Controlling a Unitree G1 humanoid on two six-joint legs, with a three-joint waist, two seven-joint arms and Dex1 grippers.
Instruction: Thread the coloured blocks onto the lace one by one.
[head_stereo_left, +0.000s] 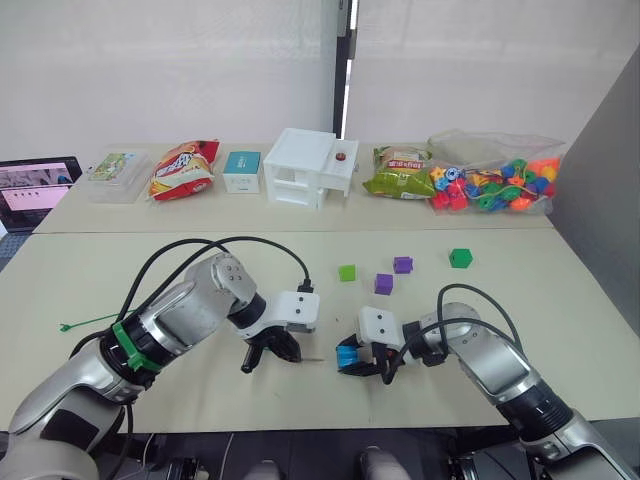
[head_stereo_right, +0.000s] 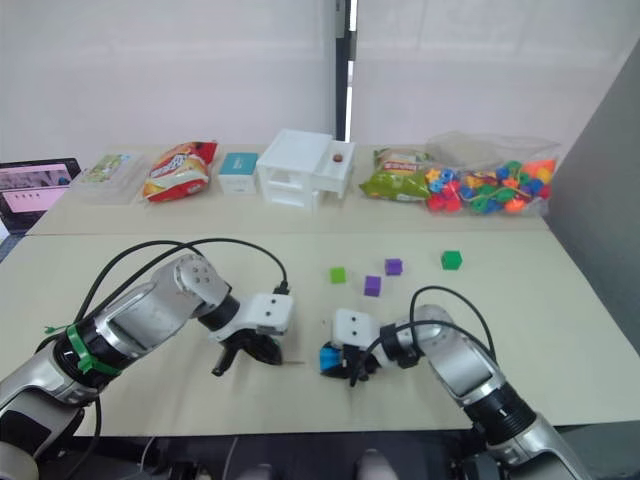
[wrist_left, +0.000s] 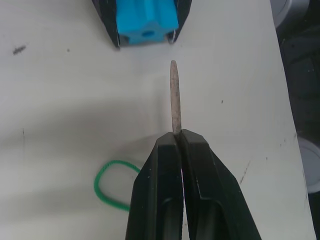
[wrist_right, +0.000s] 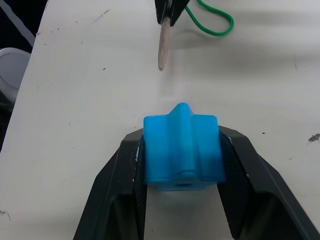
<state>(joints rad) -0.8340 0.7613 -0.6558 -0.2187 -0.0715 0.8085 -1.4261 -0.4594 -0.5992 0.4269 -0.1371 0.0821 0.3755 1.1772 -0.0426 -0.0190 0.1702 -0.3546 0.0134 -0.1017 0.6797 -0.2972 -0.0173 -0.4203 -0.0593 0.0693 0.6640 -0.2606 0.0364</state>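
1. At the counter's (head_stereo_left: 100, 290) near edge, the right end effector (head_stereo_left: 352, 362) grips the blue block (head_stereo_left: 347, 354); its hole faces the lace (wrist_left: 112, 187) tip.
2. Beside that block, the left end effector (head_stereo_left: 272, 350) pinches the stiff brownish tip (wrist_left: 174, 95), just short of the hole; next it likely needs aligning and pushing through.
3. Beyond the blue block lie the light green block (head_stereo_left: 347, 272), two purple blocks (head_stereo_left: 384, 283) and the dark green block (head_stereo_left: 460, 258), unthreaded.

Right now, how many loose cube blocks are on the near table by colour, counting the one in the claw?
Light green block: 1
Purple blocks: 2
Dark green block: 1
Blue block, held in the right claw: 1
Total: 5
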